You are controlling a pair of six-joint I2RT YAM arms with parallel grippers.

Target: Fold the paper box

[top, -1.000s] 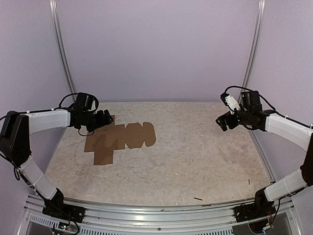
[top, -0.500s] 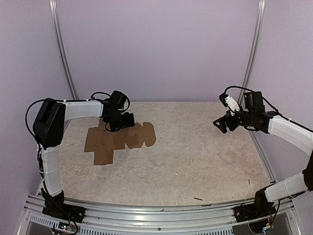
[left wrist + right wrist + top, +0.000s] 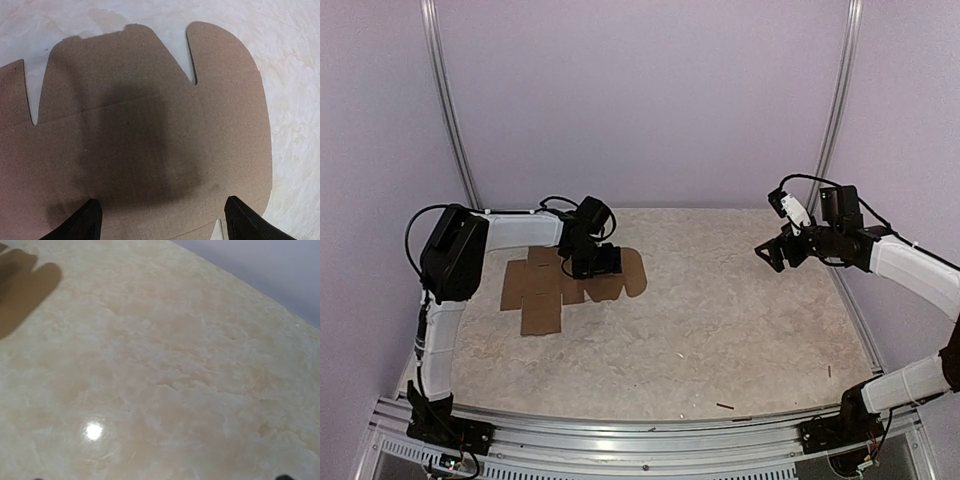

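Table: we see a pale, marbled surface under both arms. A small dark scrap lies on it at the near edge, much nearer to us than both pairs of fingers.
Paper box: it is a flat brown cardboard sheet, lying open on the table. In the left wrist view it lies directly under and ahead of the left fingers, and its rounded tabs point away from them.
Left gripper: it is above the tab end of the sheet and throws a dark shadow on the cardboard. Its two fingers stand wide apart, with nothing between them except the sheet below. We cannot tell whether the tips touch the cardboard.
Right gripper: it hangs above the bare table, well apart from the sheet. Only the fingertips show at the bottom corners of its own view, so we read its fingers as wide apart and holding nothing. The sheet is far ahead of them, at the upper left corner.
Back wall: it is plain lilac, beyond both grippers.
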